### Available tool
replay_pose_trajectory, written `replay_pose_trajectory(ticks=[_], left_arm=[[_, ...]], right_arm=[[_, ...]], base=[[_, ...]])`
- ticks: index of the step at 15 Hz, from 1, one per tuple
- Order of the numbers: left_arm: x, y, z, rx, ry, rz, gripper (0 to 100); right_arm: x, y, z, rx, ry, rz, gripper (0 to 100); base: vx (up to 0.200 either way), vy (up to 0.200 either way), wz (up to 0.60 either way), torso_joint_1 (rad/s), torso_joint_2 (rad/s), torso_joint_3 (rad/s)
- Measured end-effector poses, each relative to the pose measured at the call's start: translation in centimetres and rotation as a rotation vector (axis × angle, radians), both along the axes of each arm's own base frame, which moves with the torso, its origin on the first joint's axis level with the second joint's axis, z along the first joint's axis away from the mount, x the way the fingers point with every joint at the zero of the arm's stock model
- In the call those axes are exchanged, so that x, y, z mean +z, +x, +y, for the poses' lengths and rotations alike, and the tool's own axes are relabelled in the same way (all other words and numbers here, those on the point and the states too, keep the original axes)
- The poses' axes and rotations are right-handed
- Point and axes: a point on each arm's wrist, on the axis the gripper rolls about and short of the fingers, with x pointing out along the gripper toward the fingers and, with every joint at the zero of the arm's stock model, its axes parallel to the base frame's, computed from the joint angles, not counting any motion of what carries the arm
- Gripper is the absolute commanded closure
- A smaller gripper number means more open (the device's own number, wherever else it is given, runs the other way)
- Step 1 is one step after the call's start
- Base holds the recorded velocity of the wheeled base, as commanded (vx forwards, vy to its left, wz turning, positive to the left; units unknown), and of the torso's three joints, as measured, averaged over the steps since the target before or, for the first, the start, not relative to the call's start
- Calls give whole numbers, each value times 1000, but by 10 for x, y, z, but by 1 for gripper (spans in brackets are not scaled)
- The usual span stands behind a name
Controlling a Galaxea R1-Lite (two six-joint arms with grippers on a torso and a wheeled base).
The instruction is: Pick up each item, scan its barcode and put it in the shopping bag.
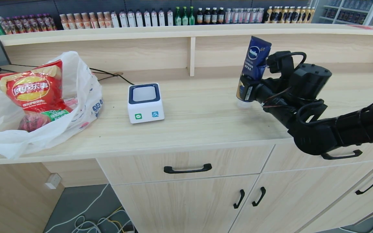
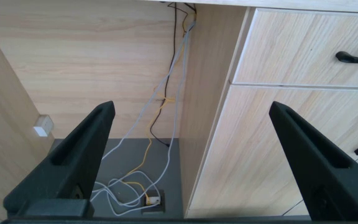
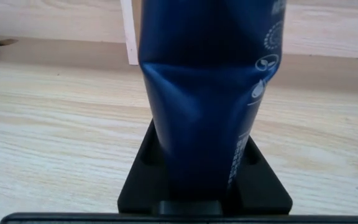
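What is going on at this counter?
The right gripper holds a dark blue tube upright, cap down, over the counter, right of the white scanner. The shopping bag at the left already holds a red chips bag. The left gripper hangs open below, facing the cabinet fronts.

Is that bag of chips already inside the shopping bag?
Yes, in: the red chips bag stands inside the open white shopping bag, its top sticking out.
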Motion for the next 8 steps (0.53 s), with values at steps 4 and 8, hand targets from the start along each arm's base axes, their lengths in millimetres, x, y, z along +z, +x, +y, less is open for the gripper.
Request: replay_pose_trajectory(ticks=[4,8], left_arm=[[0,0,0,0,0,0,0],[0,0,0,0,0,0,0]], right_arm=[[26,-26,1,33,46,-68,100],[39,-75,-4,73,40,-91,100]], base=[[0,0,0,0,0,0],[0,0,0,0,0,0]])
